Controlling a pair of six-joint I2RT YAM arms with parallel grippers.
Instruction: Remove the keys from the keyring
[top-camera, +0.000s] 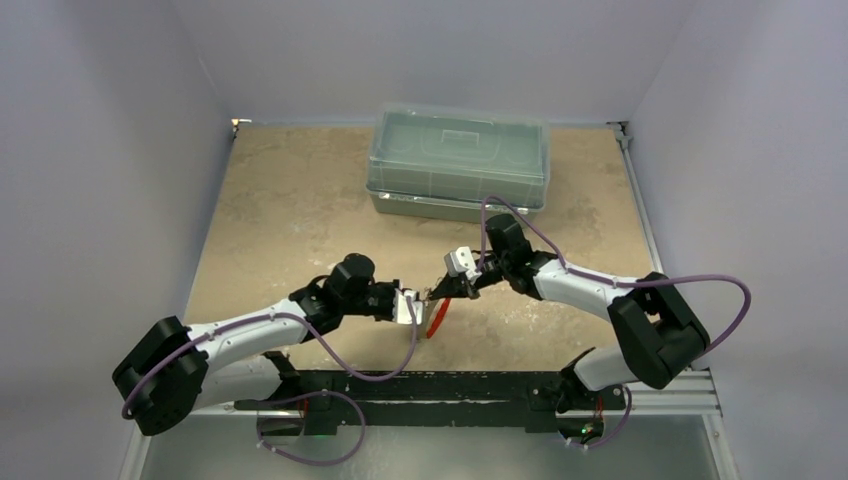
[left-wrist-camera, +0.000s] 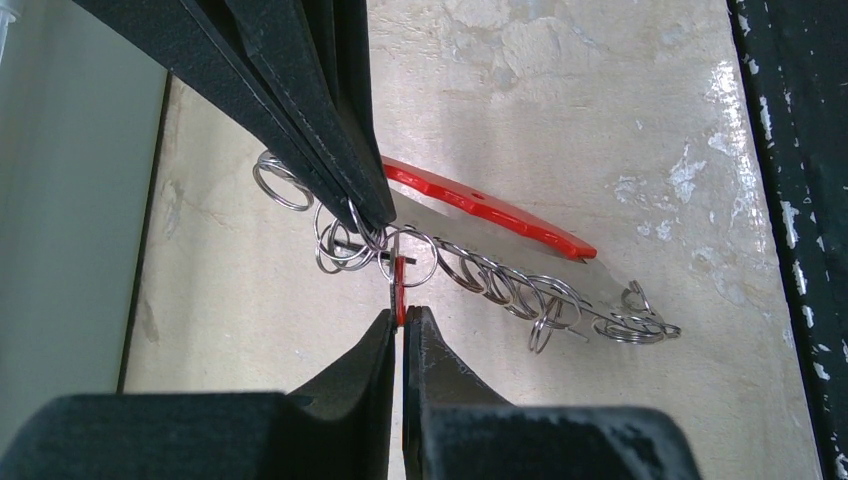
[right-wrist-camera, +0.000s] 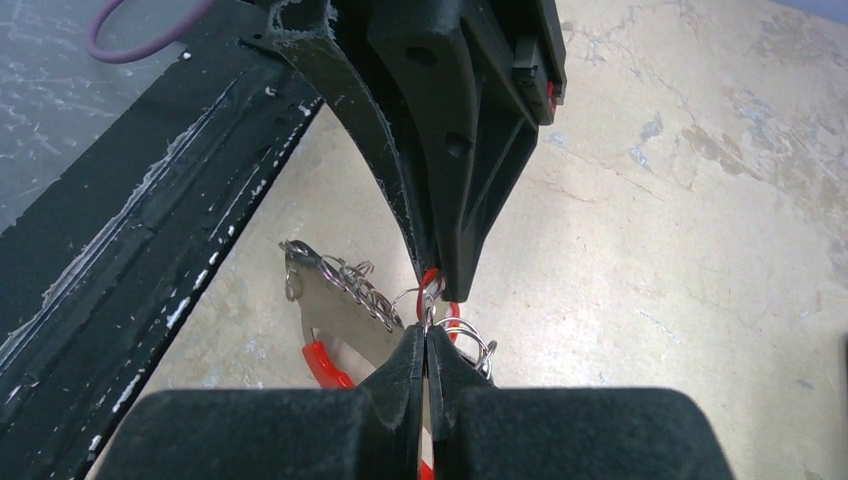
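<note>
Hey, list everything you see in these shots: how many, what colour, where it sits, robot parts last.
keyring: one, white with a red outer edge, between the left gripper and the right gripper, over the near middle of the table
small rings: many, silvery, strung on the keyring's thin metal loop, too tangled to count
red-headed key: one, red; other keys cannot be told apart from the rings
plastic box: one, clear, lid on, far middle of the table
table: one, mottled tan
black rail: one, along the near edge
cables: purple, one along each arm
left gripper: black, shut on the red-headed key
right gripper: black, shut on the keyring's loop
</note>
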